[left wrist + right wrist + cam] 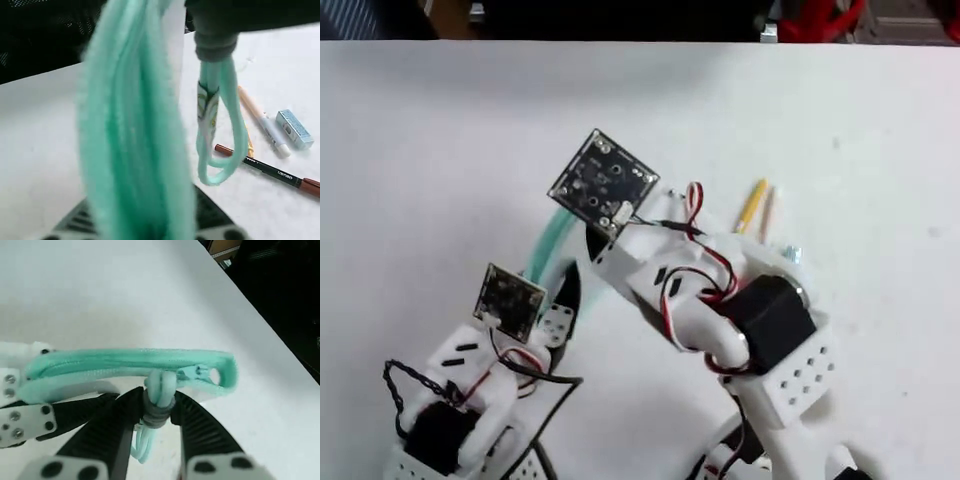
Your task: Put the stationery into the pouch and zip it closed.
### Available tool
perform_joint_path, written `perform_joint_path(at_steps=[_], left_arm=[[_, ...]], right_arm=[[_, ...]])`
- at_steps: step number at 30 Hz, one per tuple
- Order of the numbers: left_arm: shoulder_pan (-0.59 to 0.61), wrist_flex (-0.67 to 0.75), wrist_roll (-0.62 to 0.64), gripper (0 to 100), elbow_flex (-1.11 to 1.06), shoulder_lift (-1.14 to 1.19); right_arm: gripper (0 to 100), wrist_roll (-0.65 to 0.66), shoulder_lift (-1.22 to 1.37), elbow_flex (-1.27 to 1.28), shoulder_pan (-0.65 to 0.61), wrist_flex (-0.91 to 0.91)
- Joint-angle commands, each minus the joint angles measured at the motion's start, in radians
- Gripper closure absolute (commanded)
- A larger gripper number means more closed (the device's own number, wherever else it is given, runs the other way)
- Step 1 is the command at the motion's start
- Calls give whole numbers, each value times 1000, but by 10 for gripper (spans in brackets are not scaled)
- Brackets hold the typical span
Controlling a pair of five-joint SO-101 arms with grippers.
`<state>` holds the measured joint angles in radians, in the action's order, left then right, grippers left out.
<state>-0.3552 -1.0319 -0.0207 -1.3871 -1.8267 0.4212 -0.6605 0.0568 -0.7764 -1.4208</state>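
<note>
The teal pouch (pixel 545 240) hangs off the table between both arms, zipper edge up (pixel 130 362). My left gripper (pixel 145 220) is shut on one end of the pouch (pixel 135 140). Near the other end, my right gripper (pixel 157 412) is shut on the teal zipper pull cord (pixel 160 385) at its grey knot, and the loop of the cord (pixel 222 140) dangles below it. The stationery lies loose on the table: a black pencil (pixel 270 169), a beige pen (pixel 260 120), a blue eraser (pixel 295 129) and a yellow pencil (pixel 752 205).
The white table (pixel 440 130) stretches open to the left and far side. Its far edge (pixel 640 42) meets a dark background. The right arm's body (pixel 770 330) stands over the area beside the stationery.
</note>
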Motion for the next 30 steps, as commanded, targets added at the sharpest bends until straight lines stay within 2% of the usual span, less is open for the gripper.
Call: perform_joint_path(at_steps=[1,13,21,26,30], left_arm=[[7,26,-9,978,3,2],[1,25,-14,978,0,2],[1,25,-15,978,-2,2],[4,25,-15,978,-3,2],[8,25,-15,978,-3,2]], right_arm=[[981,2,-25,-95,-130,-94],[981,8,-28,-106,-392,-248],[981,114,-35,-107,-547,-275],[981,146,-33,-157,-544,-277],[981,146,-53,-259,-387,-297]])
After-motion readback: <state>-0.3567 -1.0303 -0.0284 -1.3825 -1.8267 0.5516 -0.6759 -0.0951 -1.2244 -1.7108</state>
